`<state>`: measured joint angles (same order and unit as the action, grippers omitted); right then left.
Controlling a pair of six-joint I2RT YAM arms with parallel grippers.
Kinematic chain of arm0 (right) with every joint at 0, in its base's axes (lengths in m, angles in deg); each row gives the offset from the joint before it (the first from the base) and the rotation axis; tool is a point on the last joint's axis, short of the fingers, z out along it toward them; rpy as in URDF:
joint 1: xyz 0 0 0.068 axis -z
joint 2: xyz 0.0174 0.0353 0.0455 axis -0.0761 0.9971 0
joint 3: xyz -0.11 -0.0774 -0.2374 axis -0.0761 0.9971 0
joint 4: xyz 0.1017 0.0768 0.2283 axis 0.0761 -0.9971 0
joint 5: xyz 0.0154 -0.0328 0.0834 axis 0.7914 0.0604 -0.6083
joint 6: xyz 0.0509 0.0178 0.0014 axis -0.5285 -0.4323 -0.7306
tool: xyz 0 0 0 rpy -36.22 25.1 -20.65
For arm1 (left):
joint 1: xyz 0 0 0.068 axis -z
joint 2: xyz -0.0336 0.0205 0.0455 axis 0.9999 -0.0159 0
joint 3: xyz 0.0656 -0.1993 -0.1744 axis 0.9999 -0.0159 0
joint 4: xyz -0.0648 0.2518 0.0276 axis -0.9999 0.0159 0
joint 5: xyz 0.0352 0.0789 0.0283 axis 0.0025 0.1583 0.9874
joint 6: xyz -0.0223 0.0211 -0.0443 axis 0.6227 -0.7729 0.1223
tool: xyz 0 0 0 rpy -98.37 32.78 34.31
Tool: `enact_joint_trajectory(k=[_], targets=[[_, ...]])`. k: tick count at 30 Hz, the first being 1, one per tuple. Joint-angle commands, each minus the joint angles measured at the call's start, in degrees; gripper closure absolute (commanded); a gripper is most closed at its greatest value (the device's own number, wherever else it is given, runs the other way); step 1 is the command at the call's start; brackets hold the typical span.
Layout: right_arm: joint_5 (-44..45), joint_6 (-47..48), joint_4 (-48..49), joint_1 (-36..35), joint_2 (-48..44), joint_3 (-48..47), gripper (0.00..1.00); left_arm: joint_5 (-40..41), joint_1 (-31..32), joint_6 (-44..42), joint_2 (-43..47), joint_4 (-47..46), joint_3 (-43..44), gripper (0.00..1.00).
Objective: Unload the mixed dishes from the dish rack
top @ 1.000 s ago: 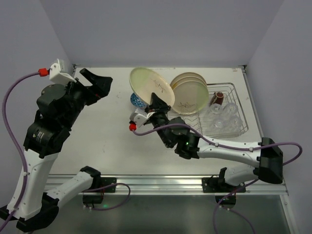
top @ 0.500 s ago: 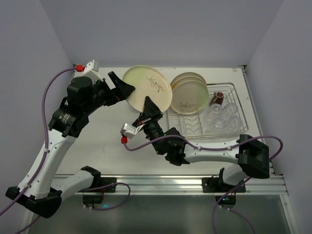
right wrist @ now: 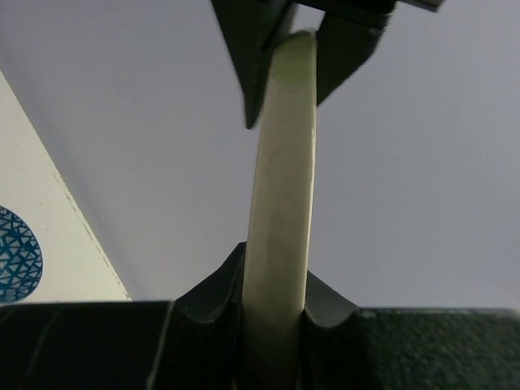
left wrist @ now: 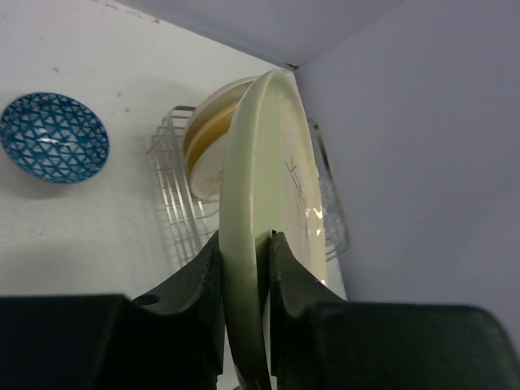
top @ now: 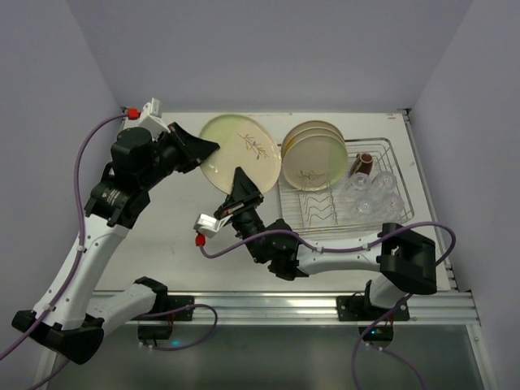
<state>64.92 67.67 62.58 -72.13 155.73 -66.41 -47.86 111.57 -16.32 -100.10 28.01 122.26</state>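
The cream plate (top: 241,152) with the sprig mark is held in the air above the table (top: 162,219), just left of the dish rack (top: 404,185), and both arms grip it. The left gripper (top: 207,149) is closed over its left rim; in the left wrist view a dark finger (left wrist: 203,284) presses each face of the edge. The right gripper (top: 242,180) clamps the near, lower rim, its fingers (right wrist: 223,284) flanking the plate from below while the other gripper's tips pinch the far edge at the top of that view. The plate is tilted, its sprig-marked face turned up towards the overhead camera and somewhat to the rack's side. It shows edge-on in both wrist views, the disc running straight away from each camera. Inside the wire rack several more cream plates (top: 313,154) stand leaning at the left end. A dark brown mug (top: 365,162) sits by the far side, and clear tumblers (top: 374,197) cluster at the right end. The zigzag dividers in the near middle hold nothing. The small blue-patterned bowl (left wrist: 53,136) rests on the table outside the rack, to its left, well below the held plate.
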Motion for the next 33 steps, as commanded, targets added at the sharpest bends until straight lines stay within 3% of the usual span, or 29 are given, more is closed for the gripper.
enact_joint_trajectory(k=[1, 2, 8, 11, 12, 16, 27, 30, 33], targets=[[-2.8, 6.9, 21.4, -0.8, -0.3, -2.2, 1.0, -4.9, -0.3, -1.7, 1.5, -3.9, -2.1, 0.92], [-2.7, 6.9, 21.7, -0.8, 0.1, -2.2, 1.0, -5.4, -0.5, -1.0, 1.9, -5.2, -3.2, 1.0], [-1.9, 8.2, 25.8, -0.8, 1.7, -3.0, 1.0, -6.1, -1.3, 3.7, 4.7, -9.7, -7.8, 1.0], [-1.7, 8.4, 27.2, -0.8, 2.5, -3.1, 0.79, -5.3, -1.4, 7.5, 6.3, -12.2, -10.0, 1.0], [-1.9, 8.8, 28.6, -0.8, 2.9, -3.2, 0.6, -4.3, -1.4, 8.5, 6.6, -12.6, -10.3, 1.0], [-2.0, 9.5, 29.8, -0.8, 3.2, -2.9, 0.37, -1.2, -1.6, 12.5, 7.7, -13.5, -10.3, 1.0], [-1.3, 7.7, 29.1, -0.8, 1.2, 0.4, 0.25, 11.3, -1.8, 17.1, 8.3, -12.6, -8.0, 1.0], [-0.8, 6.3, 28.8, -0.8, 0.2, 2.5, 0.15, 14.1, -2.4, 17.3, 8.0, -12.4, -6.6, 1.0], [0.4, 3.4, 26.5, -0.9, -1.7, 4.1, 0.13, 16.2, -3.0, 17.1, 7.0, -12.1, -4.5, 1.0]])
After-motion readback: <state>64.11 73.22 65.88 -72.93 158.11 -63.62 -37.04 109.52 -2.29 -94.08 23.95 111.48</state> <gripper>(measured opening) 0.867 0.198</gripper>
